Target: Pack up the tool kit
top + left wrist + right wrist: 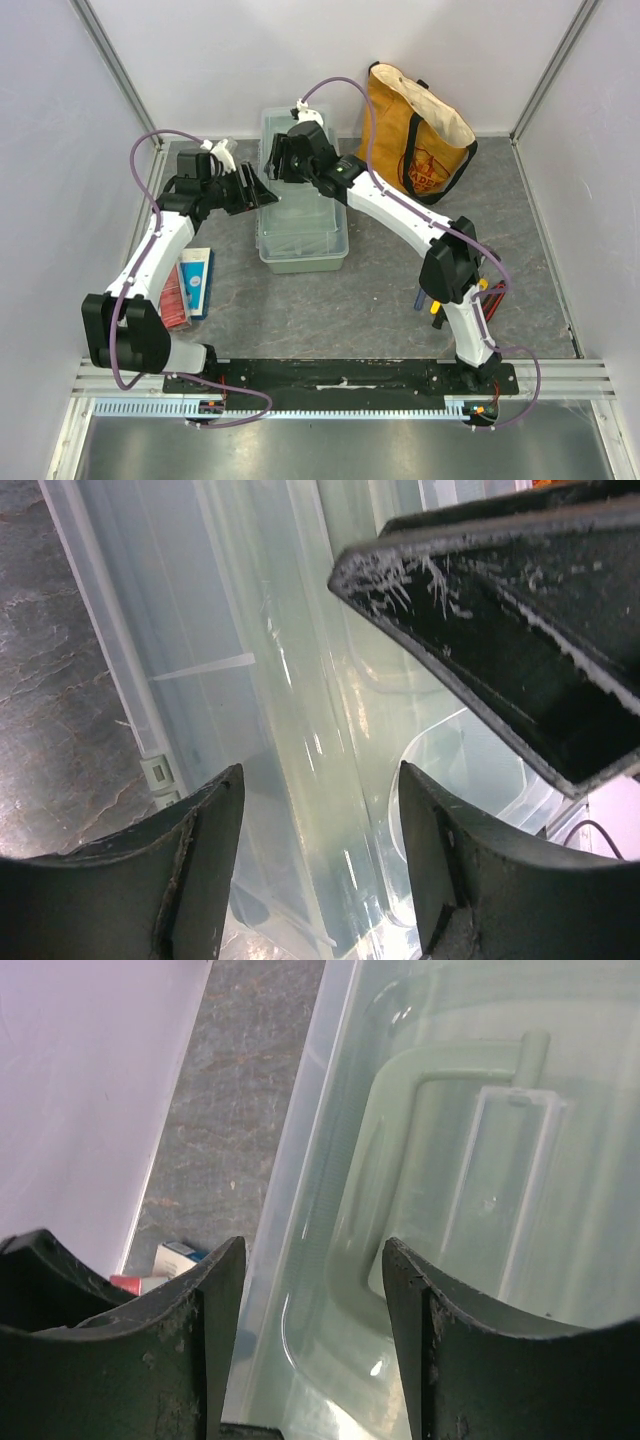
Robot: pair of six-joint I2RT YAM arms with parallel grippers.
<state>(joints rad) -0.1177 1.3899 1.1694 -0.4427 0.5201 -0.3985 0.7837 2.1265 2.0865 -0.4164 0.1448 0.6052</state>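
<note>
Left gripper (257, 190): fingers spread, empty, at 9 o'clock rim of pale sage-green rectangular plastic toolbox with clear lid (305, 235). Toolbox: back of grey table (380, 300), left of centre, lid apparently down. Right gripper (282, 160): fingers spread, empty, over its 11 o'clock corner. Handling: likely lid work; brace one rim, lift opposite, avoid finger clash.

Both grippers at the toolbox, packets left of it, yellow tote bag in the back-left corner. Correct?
Not quite. The top view shows the tote bag in the back-right corner, not the back-left. The rest holds: the left gripper and right gripper are at the toolbox, and the packets lie left of it.
</note>
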